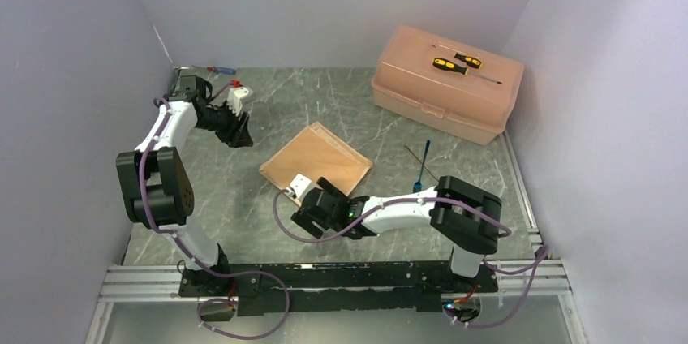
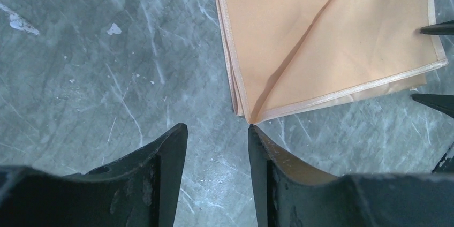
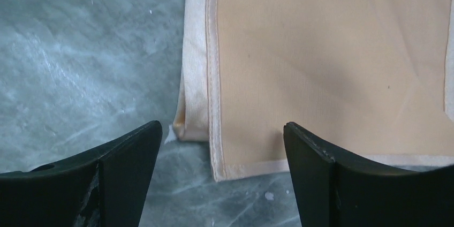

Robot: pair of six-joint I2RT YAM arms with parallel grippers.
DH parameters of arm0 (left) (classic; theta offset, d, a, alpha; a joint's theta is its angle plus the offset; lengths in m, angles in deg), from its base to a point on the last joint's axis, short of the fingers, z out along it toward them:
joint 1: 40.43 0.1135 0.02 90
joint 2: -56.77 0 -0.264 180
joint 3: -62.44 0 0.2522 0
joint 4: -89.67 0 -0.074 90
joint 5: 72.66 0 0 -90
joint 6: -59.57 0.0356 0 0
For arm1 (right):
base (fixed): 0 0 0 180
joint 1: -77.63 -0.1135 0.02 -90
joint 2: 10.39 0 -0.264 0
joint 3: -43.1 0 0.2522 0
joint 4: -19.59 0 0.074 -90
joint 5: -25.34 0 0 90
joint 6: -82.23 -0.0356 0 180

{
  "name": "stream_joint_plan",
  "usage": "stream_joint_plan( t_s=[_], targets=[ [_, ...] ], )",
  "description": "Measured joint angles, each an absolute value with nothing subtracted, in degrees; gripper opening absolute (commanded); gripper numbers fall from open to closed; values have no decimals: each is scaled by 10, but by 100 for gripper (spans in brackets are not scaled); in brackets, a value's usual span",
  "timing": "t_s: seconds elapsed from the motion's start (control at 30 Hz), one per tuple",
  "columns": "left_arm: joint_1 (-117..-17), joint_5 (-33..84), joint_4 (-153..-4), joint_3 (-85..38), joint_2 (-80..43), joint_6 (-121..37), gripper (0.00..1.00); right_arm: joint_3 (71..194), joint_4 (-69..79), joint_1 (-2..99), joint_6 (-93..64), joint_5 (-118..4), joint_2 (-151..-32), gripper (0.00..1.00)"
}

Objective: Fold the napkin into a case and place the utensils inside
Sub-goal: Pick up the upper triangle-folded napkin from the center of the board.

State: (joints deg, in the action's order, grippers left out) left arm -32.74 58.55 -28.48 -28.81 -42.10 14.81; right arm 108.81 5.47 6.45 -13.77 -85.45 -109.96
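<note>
The grey table (image 1: 324, 101) carries the pink box (image 1: 445, 88) far at 1 o'clock, with two yellow-and-black screwdrivers (image 1: 456, 63) on its lid. The napkin (image 1: 318, 159), folded in layers and nearly square, lies in the middle, turned like a diamond. The right gripper (image 3: 222, 130) is the nearer one. Its fingers are wide apart and hold nothing, and the napkin's near corner lies at 12 o'clock between them. The left gripper (image 2: 217, 128), partly open and empty, hangs at 10 o'clock of the cloth. The utensils (image 1: 423, 161) lie at 3 o'clock of the napkin, apart from it. I judge that nothing blocks the way.
</note>
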Motion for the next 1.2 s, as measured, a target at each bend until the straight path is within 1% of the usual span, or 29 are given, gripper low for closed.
stream_joint_plan(
  t_s=[0.03, 0.07, 0.1, 0.17, 0.2, 0.23, 0.27, 0.4, 0.43, 0.57, 0.6, 0.73, 0.97, 1.2],
  targets=[
    [-327, 587, -283, -288, -421, 150, 53, 1094, 56, 65, -136, -855, -1105, 83],
    [-327, 588, -280, -289, -422, 150, 53, 1099, 60, 65, -134, -855, -1109, 78],
    [-327, 591, -277, -290, -423, 150, 54, 1102, 62, 65, -133, -855, -1114, 71],
    [-327, 596, -276, -292, -424, 152, 65, 1104, 70, 65, -132, -854, -1120, 57],
    [-327, 599, -276, -293, -424, 157, 71, 1104, 71, 65, -131, -853, -1122, 53],
    [-327, 602, -272, -294, -425, 164, 81, 1104, 72, 65, -131, -853, -1123, 50],
    [-327, 610, -266, -294, -425, 173, 85, 1104, 73, 65, -132, -853, -1124, 50],
    [-327, 638, -229, -293, -425, 239, 83, 1099, 79, 63, -133, -857, -1124, 45],
    [-329, 643, -218, -291, -425, 263, 83, 1095, 84, 63, -134, -859, -1122, 43],
    [-341, 651, -201, -251, -416, 344, 82, 1070, 94, 63, -133, -872, -1107, 24],
    [-345, 650, -201, -228, -408, 366, 82, 1064, 95, 63, -133, -874, -1104, 22],
    [-364, 636, -216, -137, -353, 434, 82, 1054, 100, 63, -135, -882, -1098, 9],
    [-425, 605, -300, -31, -244, 524, 82, 1036, 106, 64, -135, -882, -1079, 3],
    [-471, 574, -393, 31, -222, 594, 82, 1029, 104, 84, -133, -851, -1057, 1]
  ],
)
